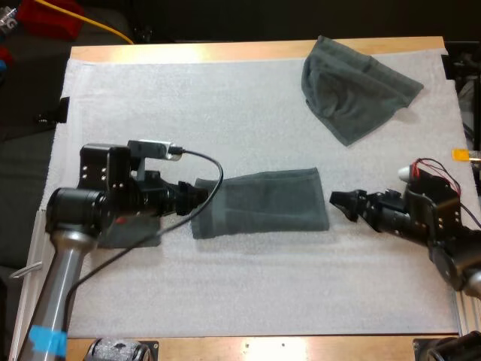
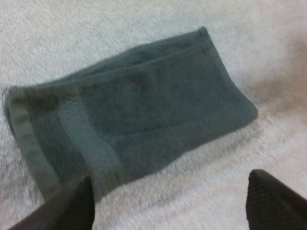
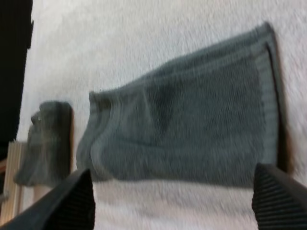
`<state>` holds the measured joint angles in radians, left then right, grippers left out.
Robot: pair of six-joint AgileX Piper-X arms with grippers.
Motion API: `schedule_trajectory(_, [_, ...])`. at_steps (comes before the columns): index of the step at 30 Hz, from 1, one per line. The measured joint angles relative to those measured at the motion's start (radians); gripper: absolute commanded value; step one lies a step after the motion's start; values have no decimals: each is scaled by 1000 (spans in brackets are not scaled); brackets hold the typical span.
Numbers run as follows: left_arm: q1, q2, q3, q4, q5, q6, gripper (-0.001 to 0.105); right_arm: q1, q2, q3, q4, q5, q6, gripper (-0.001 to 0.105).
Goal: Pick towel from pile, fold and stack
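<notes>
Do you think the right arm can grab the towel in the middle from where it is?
Probably yes. The right gripper is open and points at the near edge of the folded towel, with just bare mat between them.

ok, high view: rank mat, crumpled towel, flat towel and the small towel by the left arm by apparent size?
1. mat
2. crumpled towel and flat towel: look about alike, not ranking them
3. small towel: smallest showing, but the left arm covers part of it

L gripper (image 1: 200, 197) spread wide, R gripper (image 1: 336, 202) likewise, both raised, facing each other
</notes>
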<state>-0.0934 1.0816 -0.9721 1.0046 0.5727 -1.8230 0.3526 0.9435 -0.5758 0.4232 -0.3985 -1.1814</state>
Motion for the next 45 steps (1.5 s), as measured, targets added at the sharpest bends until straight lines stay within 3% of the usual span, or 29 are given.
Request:
schedule_trajectory(10, [0, -212, 0, 119, 0, 0, 64, 0, -205, 0, 233, 3, -62, 67])
schedule_trajectory(18, [0, -337, 0, 217, 0, -2, 64, 0, -298, 0, 329, 5, -87, 67])
schedule_trajectory(30, [0, -374, 0, 220, 25, -11, 64, 0, -212, 0, 283, 31, -112, 67])
schedule_trajectory(45, [0, -374, 0, 220, 62, -17, 64, -2, 156, -80, 79, 44, -148, 67])
